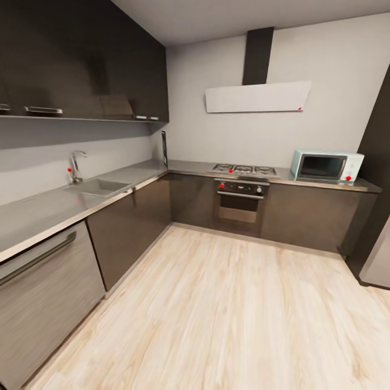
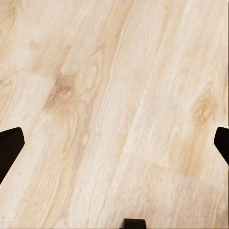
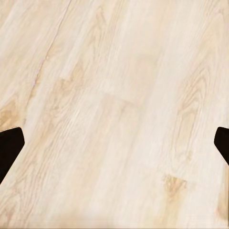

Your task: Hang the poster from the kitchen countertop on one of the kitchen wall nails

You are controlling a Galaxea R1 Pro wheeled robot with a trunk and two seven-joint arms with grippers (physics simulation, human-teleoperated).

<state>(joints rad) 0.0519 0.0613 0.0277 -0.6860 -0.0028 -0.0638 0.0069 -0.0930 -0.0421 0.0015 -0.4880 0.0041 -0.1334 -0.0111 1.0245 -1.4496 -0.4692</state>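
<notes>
The L-shaped grey kitchen countertop [image 1: 49, 208] runs along the left wall and across the back wall. In its far corner a thin dark upright panel, the poster [image 1: 163, 147], stands edge-on against the wall, so its picture is hidden. No wall nail can be made out on the light grey walls. My left gripper [image 2: 114, 143] is open, its dark fingertips [image 2: 8, 145] wide apart above the pale wood floor [image 1: 233, 314]. My right gripper [image 3: 114, 143] is also open over the floor planks, with nothing between its fingers.
A sink [image 1: 97, 187] with a tap [image 1: 76, 165] sits in the left run. The back run holds a gas hob [image 1: 244, 169] over an oven [image 1: 240, 201] and a pale blue microwave [image 1: 326, 166]. The white hood [image 1: 257, 97] hangs above; the fridge [image 1: 379, 260] stands right.
</notes>
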